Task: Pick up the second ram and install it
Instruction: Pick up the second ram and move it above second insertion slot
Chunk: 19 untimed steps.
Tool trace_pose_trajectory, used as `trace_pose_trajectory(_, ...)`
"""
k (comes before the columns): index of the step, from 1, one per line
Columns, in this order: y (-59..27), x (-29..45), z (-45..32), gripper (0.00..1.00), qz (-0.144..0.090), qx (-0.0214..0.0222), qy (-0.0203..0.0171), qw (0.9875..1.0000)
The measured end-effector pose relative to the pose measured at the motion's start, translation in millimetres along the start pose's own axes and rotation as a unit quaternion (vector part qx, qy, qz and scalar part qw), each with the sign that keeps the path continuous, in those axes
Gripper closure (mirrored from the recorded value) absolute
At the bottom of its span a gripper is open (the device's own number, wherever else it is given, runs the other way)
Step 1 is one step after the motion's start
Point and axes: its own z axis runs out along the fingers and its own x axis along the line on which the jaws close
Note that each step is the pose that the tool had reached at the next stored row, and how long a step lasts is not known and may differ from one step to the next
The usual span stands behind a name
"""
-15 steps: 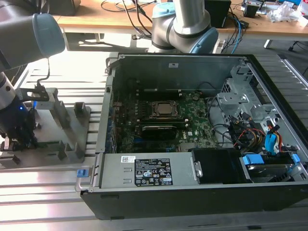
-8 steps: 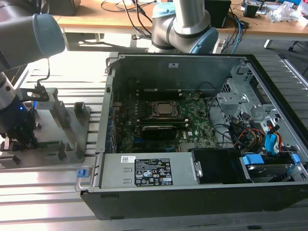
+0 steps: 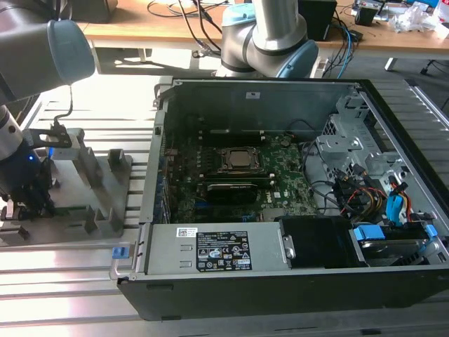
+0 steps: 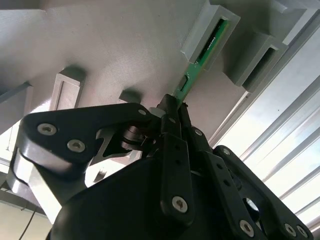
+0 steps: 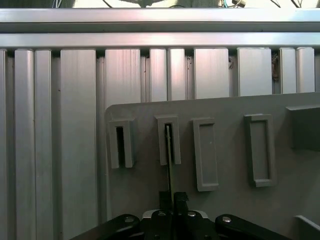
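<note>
In the second wrist view you see the second ram (image 4: pixel 186 81) only in part: one end lies inside a grey holder slot (image 4: pixel 200 30), the other is covered by the gripper (image 4: pixel 172 106) clamped on it. In the exterior view, the arm (image 3: pixel 42 49) is cut off at the frame's upper left.

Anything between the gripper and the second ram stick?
Nothing: in both wrist views the gripper is shut on the second ram, whose far end sits in a grey holder slot.
</note>
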Motion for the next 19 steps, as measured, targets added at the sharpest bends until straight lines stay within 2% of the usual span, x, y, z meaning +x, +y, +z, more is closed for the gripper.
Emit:
trace_pose_trajectory(3, 0.0, 0.0, -2.0, 0.86, 0.000, 0.0001, 0.0000, 1.0000)
trace_pose_trajectory(5, 0.1, -0.1, -7.7, 0.86, 0.000, 0.0000, 0.0000, 1.0000)
trace_pose_trajectory(9, 0.5, -0.7, -29.3, 0.86, 0.000, 0.0000, 0.0000, 1.0000)
trace_pose_trajectory(16, 0.8, -1.0, -51.1, 0.86, 0.000, 0.0000, 0.0000, 1.0000)
trace_pose_trajectory(19, 1.1, -1.3, -63.7, 0.86, 0.000, 0.0000, 0.0000, 1.0000)
